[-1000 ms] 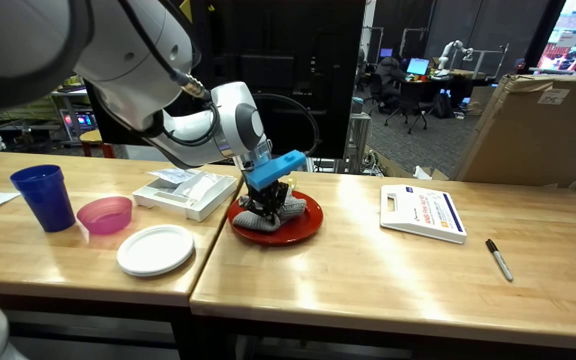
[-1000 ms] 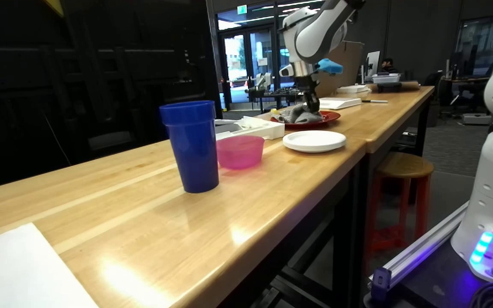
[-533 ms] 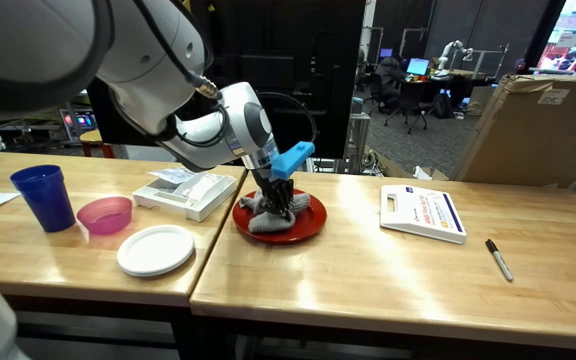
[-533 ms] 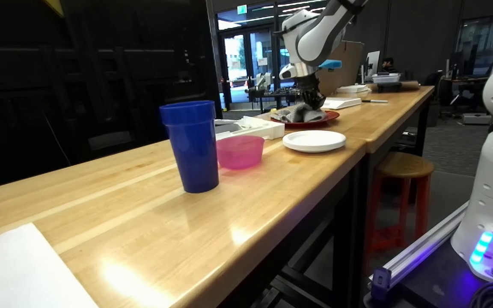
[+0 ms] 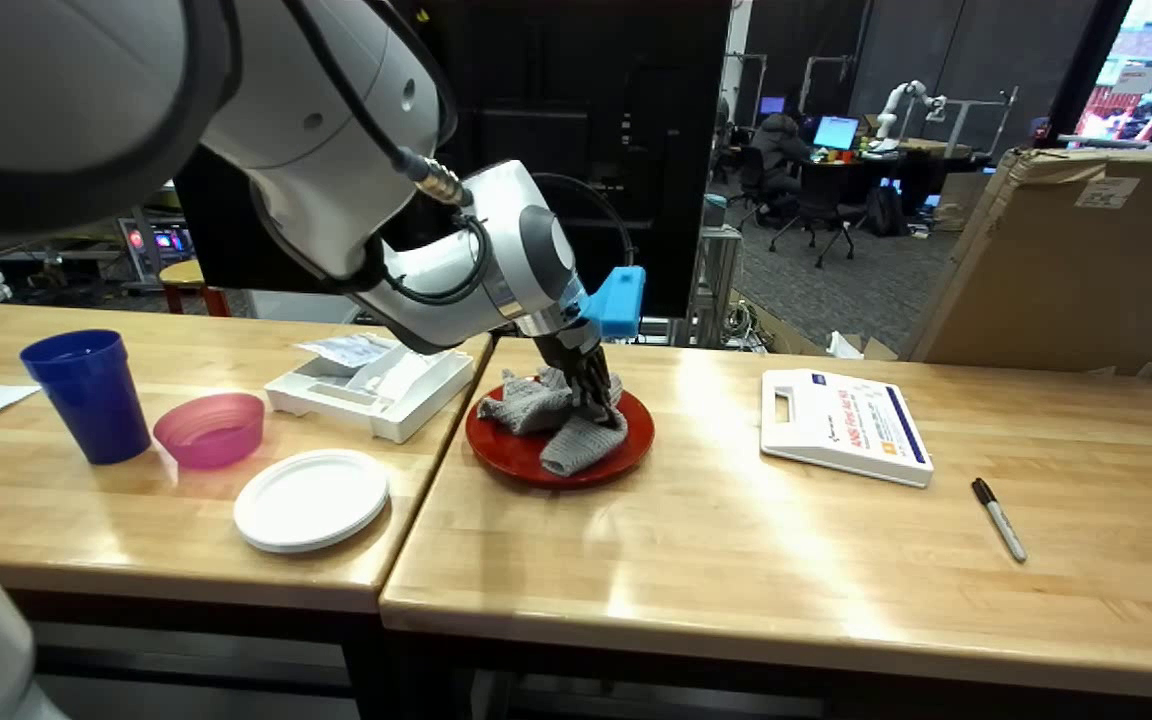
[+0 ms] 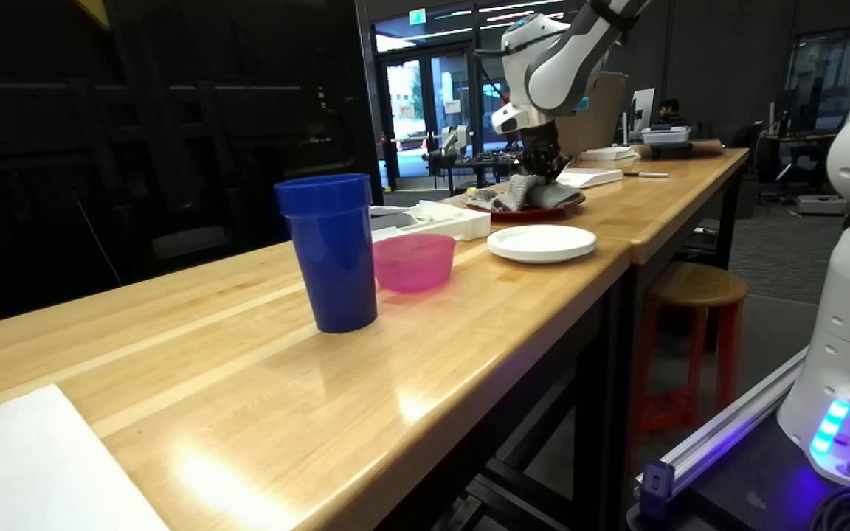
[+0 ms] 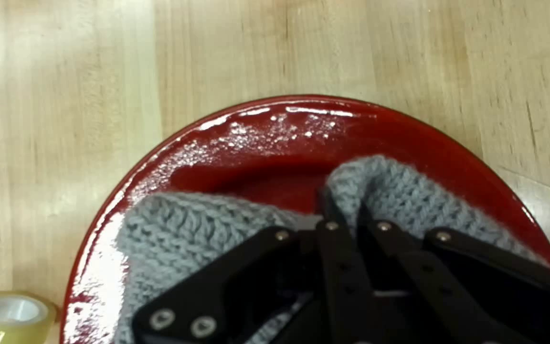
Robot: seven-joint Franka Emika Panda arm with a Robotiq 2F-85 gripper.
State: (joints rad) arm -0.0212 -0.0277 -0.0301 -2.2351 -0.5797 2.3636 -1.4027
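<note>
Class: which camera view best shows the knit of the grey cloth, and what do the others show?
The wrist view: it looks down close on the grey cloth, so single stitches show, though the gripper covers part. Both exterior views show it smaller, bunched on the red plate under the gripper.

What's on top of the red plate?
Bunched gray knitted cloth lies on the red plate, with the gripper pinching a fold. Whatever is beneath the cloth is covered and can't be seen.

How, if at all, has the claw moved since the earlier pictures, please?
Yes: in an exterior view, the claw has shifted rightward, nearer the stationary white first-aid case.
</note>
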